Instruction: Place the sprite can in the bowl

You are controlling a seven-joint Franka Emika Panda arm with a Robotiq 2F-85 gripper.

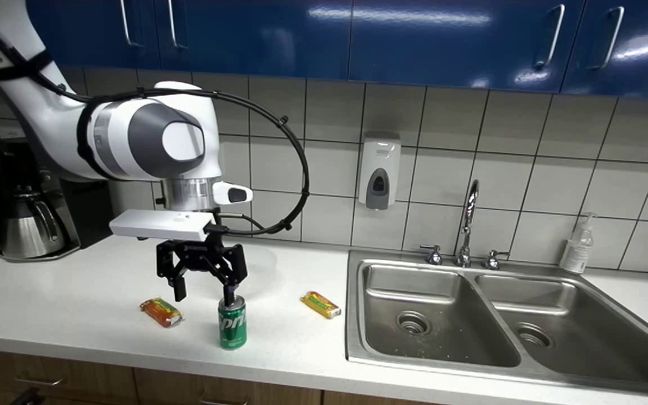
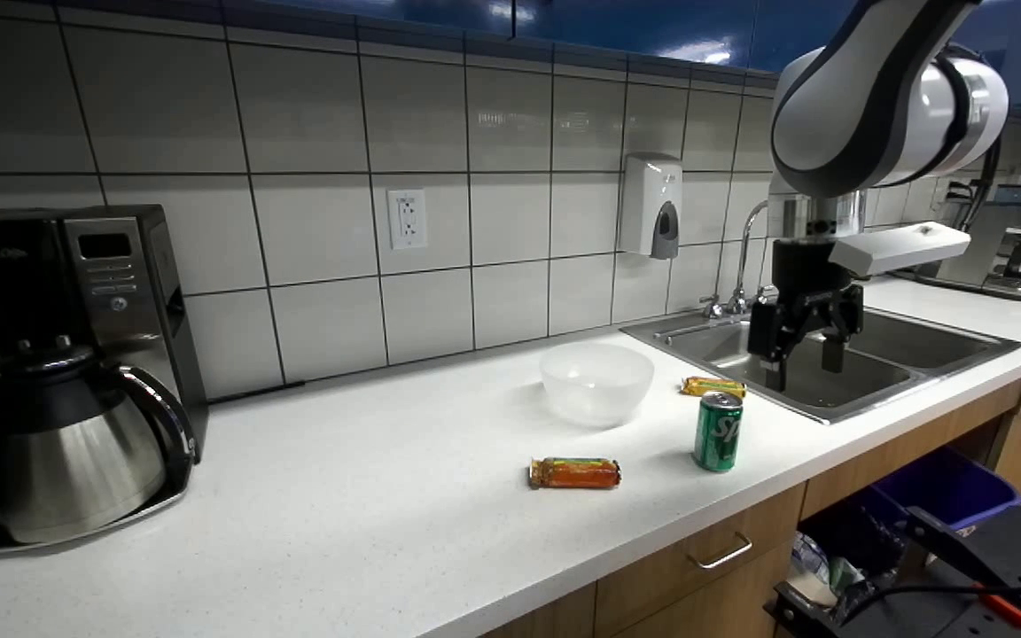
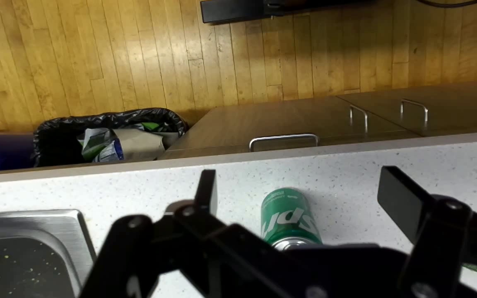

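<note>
The sprite can [image 1: 233, 326] stands upright on the counter near its front edge, green with a silver top. It also shows in an exterior view [image 2: 718, 432] and in the wrist view [image 3: 288, 215], where the gripper body hides part of its top. The bowl [image 2: 596, 385] is whitish and translucent, and stands farther back on the counter. It shows only faintly behind the gripper in an exterior view [image 1: 262, 267]. My gripper [image 1: 205, 295] is open and empty above the counter. In the wrist view its fingers [image 3: 298, 192] are wide apart, with the can lying between them in the picture, not held.
An orange packet [image 1: 161, 312] and a yellow packet [image 1: 321, 304] lie flat on the counter. The steel sink [image 1: 355, 315] with its faucet [image 1: 467, 225] is beside them. A coffee maker [image 2: 76, 372] stands at the counter's far end. A soap dispenser [image 1: 380, 171] hangs on the wall.
</note>
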